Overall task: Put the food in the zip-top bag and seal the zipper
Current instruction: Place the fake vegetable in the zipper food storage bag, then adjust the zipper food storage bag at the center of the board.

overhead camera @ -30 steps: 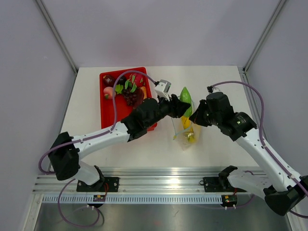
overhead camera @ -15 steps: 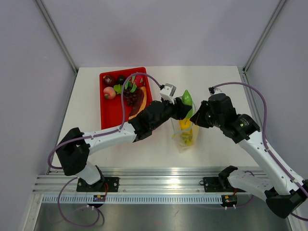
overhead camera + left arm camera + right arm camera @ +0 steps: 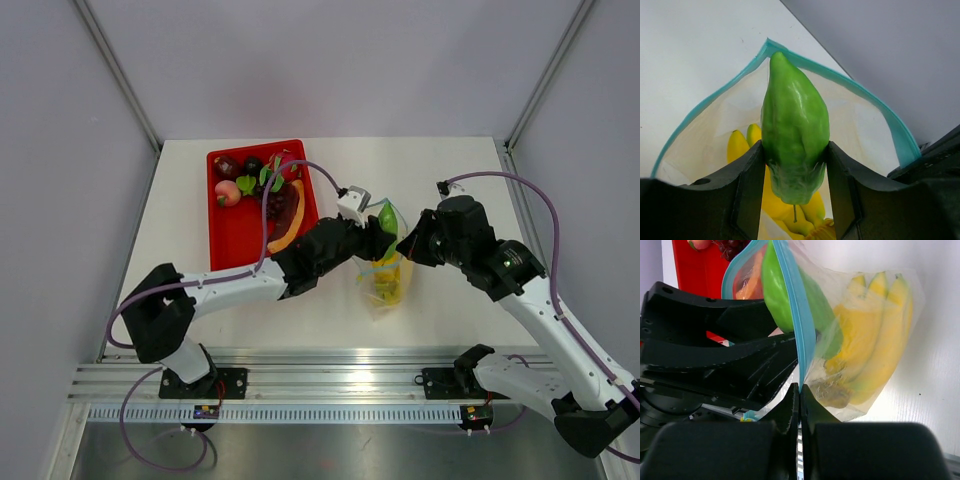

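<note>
Left gripper (image 3: 795,172) jaws clamped on a green fruit (image 3: 795,120), one finger on each flank, pointed end away from the wrist. The fruit sits in the open mouth of the bag (image 3: 385,285), partly inside. From above, its green top (image 3: 387,216) shows over the bag's rim. The zipper (image 3: 705,102) curves around the fruit on both sides, so the mouth is spread wide.

Right gripper (image 3: 799,390) jaws pressed together, pinching the zipper (image 3: 792,315) on the bag's right-hand side and holding that edge up. Left arm comes in from the left, right arm from the right. Their grippers (image 3: 375,238) (image 3: 412,245) are close together over the bag.

Banana bunch (image 3: 875,335) already in the bag, lying low against the clear plastic, yellow visible through it (image 3: 388,282). Cannot tell whether the green fruit touches the bananas; probably just above them.

The bag stands roughly mid-counter, a little toward the near edge, just right of the red tray (image 3: 232,240). The tray sits toward the far-left corner of the white counter (image 3: 460,170). In it are dark red round fruits (image 3: 228,166), a peach-coloured fruit (image 3: 228,192), green pieces (image 3: 247,184), purple grapes (image 3: 272,205) and an orange papaya slice (image 3: 285,237), all bunched at the tray's far end and right side.
</note>
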Robot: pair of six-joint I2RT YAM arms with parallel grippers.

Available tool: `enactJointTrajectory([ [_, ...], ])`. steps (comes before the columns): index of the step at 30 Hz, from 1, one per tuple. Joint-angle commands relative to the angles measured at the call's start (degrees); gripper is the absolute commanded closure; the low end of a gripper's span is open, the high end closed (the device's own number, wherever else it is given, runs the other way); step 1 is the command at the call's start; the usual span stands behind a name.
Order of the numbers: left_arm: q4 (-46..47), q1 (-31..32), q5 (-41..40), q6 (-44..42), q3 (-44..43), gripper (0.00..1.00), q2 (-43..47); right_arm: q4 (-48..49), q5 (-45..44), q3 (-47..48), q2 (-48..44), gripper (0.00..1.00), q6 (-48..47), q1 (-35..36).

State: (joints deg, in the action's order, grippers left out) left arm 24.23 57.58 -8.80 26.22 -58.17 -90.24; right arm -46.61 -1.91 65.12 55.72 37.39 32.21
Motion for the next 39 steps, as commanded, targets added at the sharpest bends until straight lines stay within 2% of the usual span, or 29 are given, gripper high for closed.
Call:
enactJointTrajectory([
  [1, -2.1, 0.4, 1.9, -1.5, -3.4, 0.49, 0.1, 1.4, 0.5, 0.7, -0.8, 0.98, 0.2, 0.1],
  [4, -3.3, 0.7, 2.7, -2.7, -3.1, 0.31, 2.2, 1.3, 0.0, 0.7, -0.9, 0.97, 0.1, 0.1],
  [9, -5.6, 0.9, 4.9, -4.2, -3.0, 0.2, 9.2, 2.0, 0.2, 0.0, -0.7, 0.97, 0.4, 0.1],
  [14, -8.6, 1.0, 4.5, -5.7, -2.6, 0.16, 14.4, 2.1, 0.2, -0.1, -0.7, 0.97, 0.5, 0.1],
  [16, -9.5, 1.0, 2.7, -5.6, -2.0, 0.21, 16.4, 2.2, 0.2, -0.2, -0.7, 0.98, 0.5, 0.1],
  [19, -10.6, 0.9, 0.3, -5.1, -0.7, 0.39, 18.6, 2.4, 0.3, -0.3, -0.7, 0.98, 0.8, 0.1],
  [20, -11.3, 1.0, -1.3, -4.9, -0.6, 0.52, 18.9, 2.4, 0.5, -0.4, -0.7, 0.98, 0.8, 0.1],
  [21, -12.4, 0.9, -2.8, -4.8, -1.0, 0.58, 19.0, 2.3, 0.5, -0.3, -0.9, 0.98, 0.8, 0.1],
  [23, -17.9, 0.7, -6.9, -3.1, -2.1, 0.64, 18.3, 2.2, 0.5, -0.3, -1.0, 0.98, 0.8, 0.1],
  [24, -19.6, 0.2, -7.3, -2.7, -3.3, 0.63, 17.3, 2.3, 0.5, -0.3, -1.1, 0.98, 0.9, 0.1],
  [25, -23.5, -0.2, -7.9, -1.8, -4.1, 0.54, 16.9, 2.2, 0.5, -0.3, -1.0, 0.98, 0.9, 0.1],
  [27, -28.0, -0.6, -7.8, -0.1, -6.0, 0.29, 15.1, 2.2, 0.5, -0.4, -1.2, 0.98, 1.1, 0.1],
  [29, -29.3, -0.6, -7.6, 1.0, -6.6, 0.25, 14.0, 2.4, 0.5, -0.5, -1.2, 0.98, 1.1, 0.1],
  [32, -31.8, -0.6, -10.1, 2.9, -7.0, 0.29, 11.9, 2.5, 0.6, -0.6, -1.1, 0.97, 1.2, 0.1],
  [35, -32.3, -1.0, -10.9, 3.3, -6.9, 0.4, 11.1, 2.4, 0.5, -0.6, -1.1, 0.98, 1.2, 0.1],
  [36, -32.4, -1.2, -10.5, 3.2, -7.1, 0.46, 10.9, 2.4, 0.5, -0.6, -1.0, 0.98, 1.1, 0.1],
  [37, -33.0, -1.3, -9.6, 3.1, -8.3, 0.66, 10.4, 2.6, 0.2, -0.6, -0.9, 0.97, 0.8, 0.1],
  [39, -34.2, -1.9, -9.0, 2.3, -10.4, 0.89, 9.5, 2.5, -0.1, -0.2, 0.4, 0.97, -0.2, 0.1],
])
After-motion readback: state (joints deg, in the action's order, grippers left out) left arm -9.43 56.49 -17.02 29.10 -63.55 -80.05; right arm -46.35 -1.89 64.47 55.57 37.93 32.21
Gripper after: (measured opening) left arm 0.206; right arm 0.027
